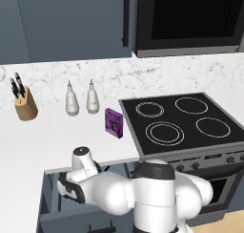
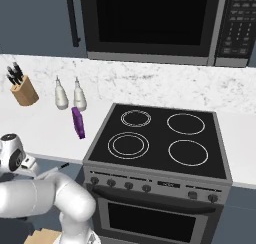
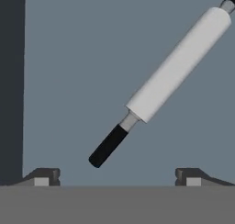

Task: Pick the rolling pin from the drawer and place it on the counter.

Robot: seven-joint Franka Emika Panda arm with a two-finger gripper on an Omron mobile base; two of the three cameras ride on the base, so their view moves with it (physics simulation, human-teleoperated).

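Left base view: broad white countertop with marbled backsplash, nothing placed on it for the task yet; the black glass stovetop sits to its right. Below the counter edge the wide blue-grey box drawer stands pulled open, and the white arm is bent down over it, hand dipped toward the inside.

Hand view: drawer floor under the camera, slim white rolling pin with thin black handles lying flat on it, not yet picked. The two-finger gripper is spread wide, nothing between the tips, each fingertip well apart from the pin.

Key relation: the pin sits ahead of the gripper and off to the right in this view, long axis diagonal, near black handle pointing back toward the gap. My read: the hand needs to shift over the white barrel and rotate so the fingers close across that diagonal, not along it.
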